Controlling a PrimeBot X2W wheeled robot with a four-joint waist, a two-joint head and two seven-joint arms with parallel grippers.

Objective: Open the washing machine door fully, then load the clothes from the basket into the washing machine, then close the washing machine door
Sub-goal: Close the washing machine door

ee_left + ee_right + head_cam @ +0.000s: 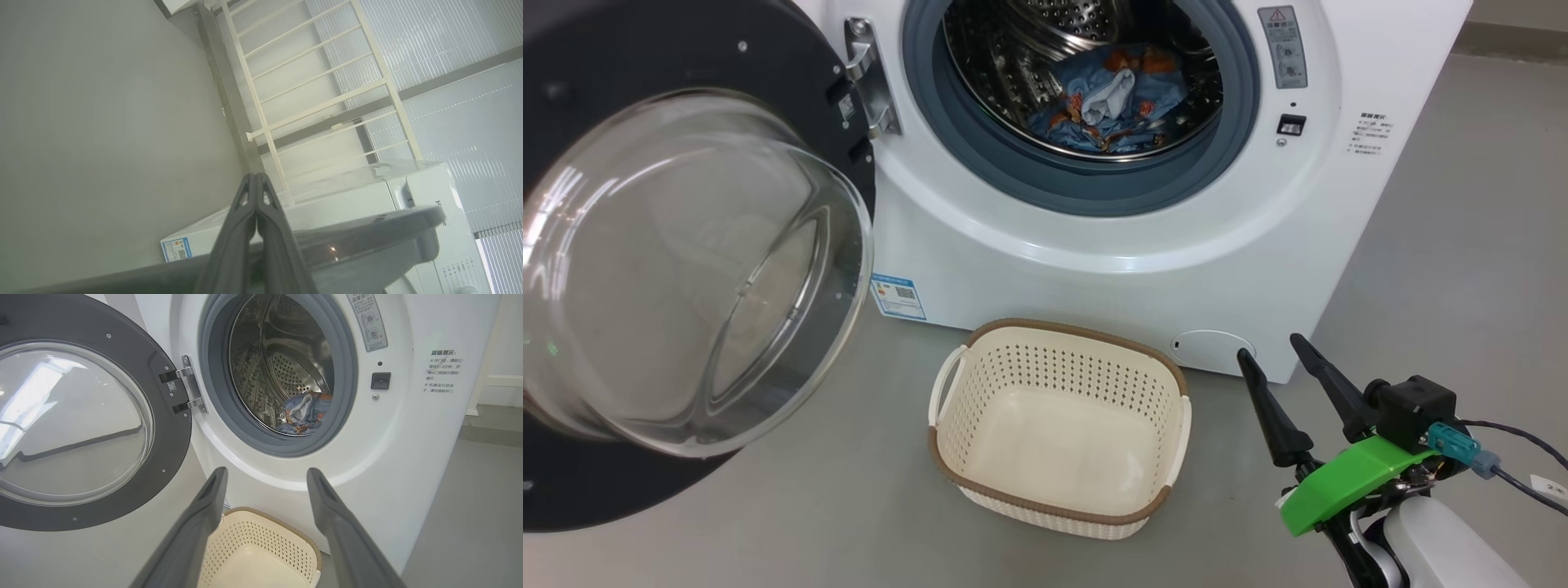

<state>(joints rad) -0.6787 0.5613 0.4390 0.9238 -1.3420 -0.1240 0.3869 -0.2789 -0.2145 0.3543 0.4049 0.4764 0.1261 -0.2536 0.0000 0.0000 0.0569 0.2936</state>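
The white washing machine (1094, 237) stands with its round black-rimmed door (678, 269) swung wide open to the left, glass bowl bulging toward me. The light blue clothes (1123, 102) with orange figures lie inside the steel drum, also visible in the right wrist view as clothes (304, 412). The cream basket (1058, 425) sits on the floor in front of the machine with nothing in it. My right gripper (1270, 347) hangs open to the right of the basket, holding nothing. In the left wrist view my left gripper (255, 179) is shut, fingers pressed together just beyond the door's dark outer edge (367, 228).
Grey floor (1462, 269) spreads right of the machine and around the basket. A blue label sticker (898, 296) marks the machine's lower left front. In the left wrist view a white railing (310, 94) and a ribbed pale wall (461, 61) stand behind the machine.
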